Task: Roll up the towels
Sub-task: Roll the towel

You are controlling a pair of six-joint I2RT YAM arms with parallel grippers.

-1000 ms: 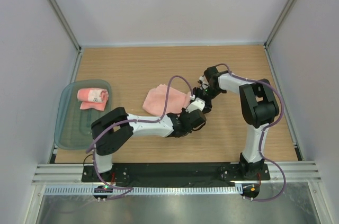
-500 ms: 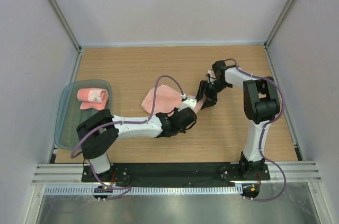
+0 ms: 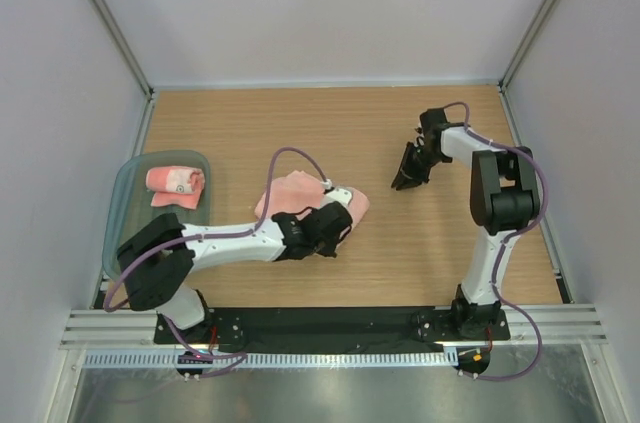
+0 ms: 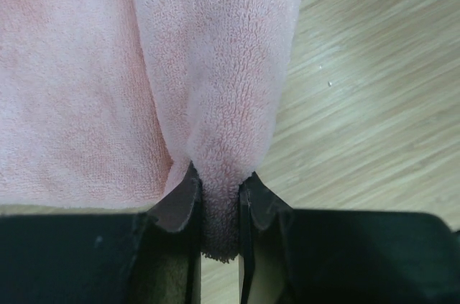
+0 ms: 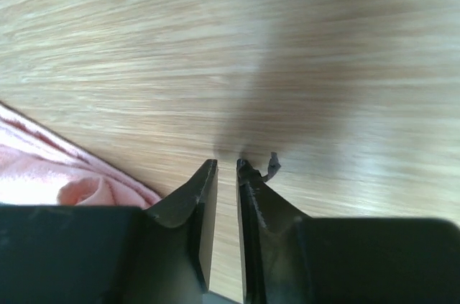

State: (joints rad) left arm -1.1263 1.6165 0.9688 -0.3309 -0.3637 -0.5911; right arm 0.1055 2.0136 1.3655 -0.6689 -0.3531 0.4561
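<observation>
A salmon-pink towel point(image 3: 288, 193) lies crumpled on the wooden table left of centre. My left gripper point(image 3: 342, 211) is at its right end, shut on a raised fold of the towel point(image 4: 215, 67). The fold stands pinched between the left gripper's point(image 4: 219, 189) two black fingers. My right gripper point(image 3: 400, 183) hovers low over bare wood to the right, apart from the cloth. In its wrist view the right gripper point(image 5: 226, 167) has its jaws almost together with nothing between them. An edge of the towel point(image 5: 36, 174) shows at lower left. A second, rolled towel point(image 3: 175, 183) lies in the tray.
A translucent grey-green plastic tray point(image 3: 120, 233) sits at the left edge of the table. White walls with metal posts enclose the table on three sides. A small torn scrap of tape hangs from one right fingertip point(image 5: 272, 166).
My right gripper has drawn back from the towel toward the right and its jaws have narrowed. My left gripper has dragged the pinched fold leftward, bunching the towel.
</observation>
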